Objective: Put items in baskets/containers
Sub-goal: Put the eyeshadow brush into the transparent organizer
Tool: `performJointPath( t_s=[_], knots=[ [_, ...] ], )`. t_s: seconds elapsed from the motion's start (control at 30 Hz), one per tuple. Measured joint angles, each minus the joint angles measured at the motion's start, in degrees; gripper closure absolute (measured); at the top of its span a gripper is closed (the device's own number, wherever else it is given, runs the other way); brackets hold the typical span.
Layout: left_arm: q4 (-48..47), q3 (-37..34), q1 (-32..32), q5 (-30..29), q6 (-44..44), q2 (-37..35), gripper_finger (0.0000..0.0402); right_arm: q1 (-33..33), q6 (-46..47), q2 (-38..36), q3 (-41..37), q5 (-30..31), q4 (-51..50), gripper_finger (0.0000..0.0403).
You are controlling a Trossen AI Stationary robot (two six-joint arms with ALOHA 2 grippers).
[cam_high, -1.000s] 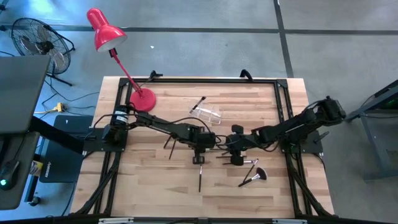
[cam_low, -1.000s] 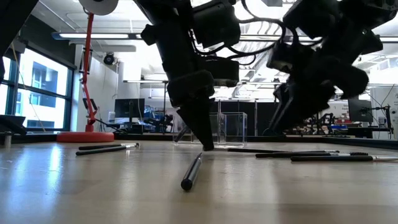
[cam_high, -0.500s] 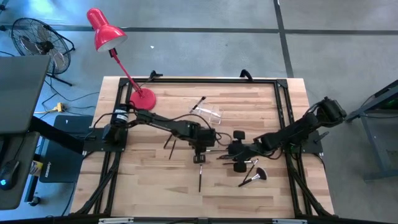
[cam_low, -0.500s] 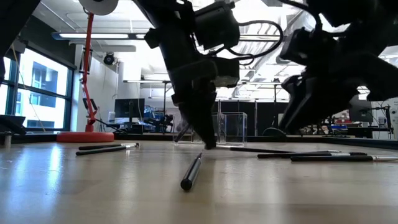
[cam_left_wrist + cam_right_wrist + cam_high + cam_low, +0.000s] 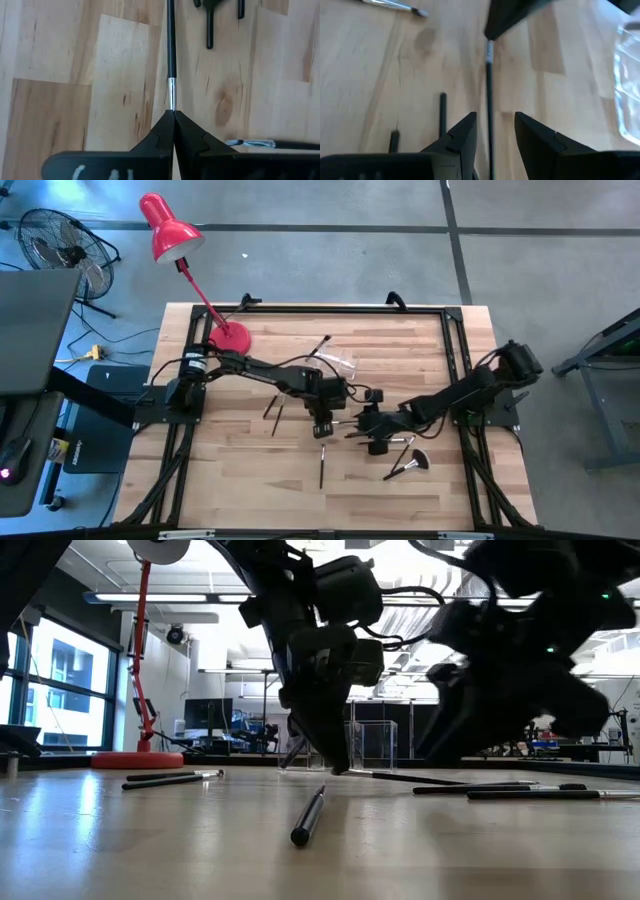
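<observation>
My left gripper (image 5: 322, 423) (image 5: 173, 112) is shut on a thin dark-handled makeup brush (image 5: 170, 55) near the table's middle. The brush's handle runs along the wood toward my right gripper (image 5: 368, 428) (image 5: 492, 122). That gripper is open, one finger on each side of the handle (image 5: 489, 100), touching nothing. The clear holder (image 5: 336, 362) (image 5: 365, 745) stands on the table just beyond both grippers, with one brush (image 5: 320, 346) leaning in it. More brushes lie flat around them: two (image 5: 272, 410) to the left, one (image 5: 322, 468) nearer, and a fan-headed one (image 5: 410, 463). My left gripper pinches the brush between its two fingertips at the head end, just past the silvery ferrule (image 5: 171, 95). The fingers come from above, slanting down, and lie along the brush. The handle stretches away from the fingertips, low over the wood (image 5: 400, 778).
The red desk lamp's round base (image 5: 228, 338) (image 5: 138, 758) stands at the far left of the table. Loose brushes (image 5: 308, 817) (image 5: 520, 790) lie near the grippers. Black rails (image 5: 455, 350) border the wood. Bare wood (image 5: 240, 470) lies at the near left.
My right gripper has moved toward the table's left, closing in on my left gripper, and now stands astride the held brush's handle. My left gripper has stayed shut with its tip at about the same spot on the table.
</observation>
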Motion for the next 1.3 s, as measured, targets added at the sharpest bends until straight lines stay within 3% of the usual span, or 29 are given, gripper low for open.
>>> performJointPath(
  t_s=[0.27,0.77,0.9,1.13,1.3],
  knots=[
    [0.22,0.02,0.02,1.23,-1.50,0.00,0.0401,-0.45,-2.26,5.52,6.45,0.44,-2.85,0.0276],
    [2.81,0.07,0.02,4.76,-4.40,0.00,0.0401,-1.42,1.78,5.63,6.24,-1.34,-8.98,0.0279],
    [2.80,0.07,0.02,5.04,-4.81,0.00,0.0401,-1.42,1.78,5.63,6.24,-1.98,-9.01,0.0301],
    [2.73,0.07,0.04,4.93,-4.87,-0.02,0.0401,-1.42,1.72,5.62,6.24,-4.69,-9.09,0.0388],
    [3.13,0.07,0.09,5.94,-4.90,-0.04,0.0401,-1.42,2.86,5.61,6.22,-4.87,-9.23,0.0382]
  ],
)
